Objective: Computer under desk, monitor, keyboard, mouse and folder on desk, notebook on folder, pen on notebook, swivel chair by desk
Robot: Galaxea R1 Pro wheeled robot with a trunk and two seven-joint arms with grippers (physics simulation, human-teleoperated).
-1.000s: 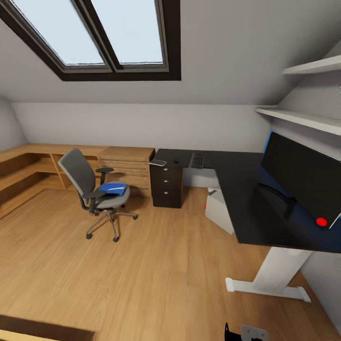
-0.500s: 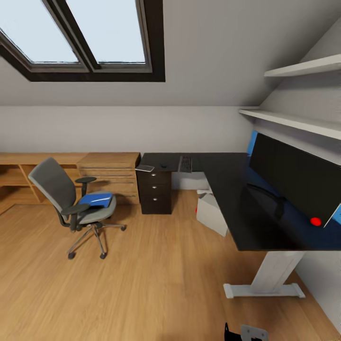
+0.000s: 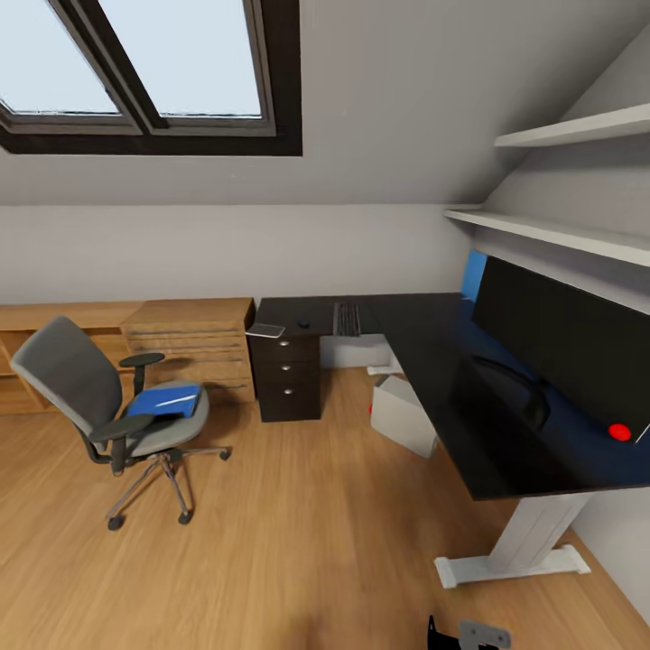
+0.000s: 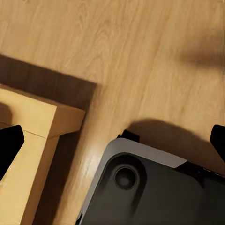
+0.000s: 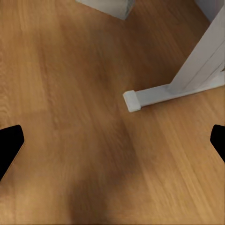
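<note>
The grey swivel chair (image 3: pixel 86 393) stands on the floor left of the desk, with the blue folder (image 3: pixel 165 400) lying on its seat. The black L-shaped desk (image 3: pixel 424 357) carries the wide monitor (image 3: pixel 560 348) at the right. The keyboard (image 3: pixel 347 319), the mouse (image 3: pixel 304 324) and the grey notebook (image 3: pixel 265 330) lie at its far left end. The light grey computer (image 3: pixel 403 415) sits on the floor under the desk. The pen is on the blue folder. My left gripper (image 4: pixel 112 140) and right gripper (image 5: pixel 112 143) are open and empty above the floor.
A light wooden drawer cabinet (image 3: pixel 190 348) stands against the wall behind the chair. Wall shelves (image 3: pixel 560 235) hang over the monitor. The desk's white foot (image 5: pixel 159 93) lies near my right gripper. A pale wooden block (image 4: pixel 28 140) and my dark base (image 4: pixel 140 192) are under the left one.
The whole head view has shifted, so the camera moved; chair and desk now sit further left and lower in frame. No object has moved on its own.
</note>
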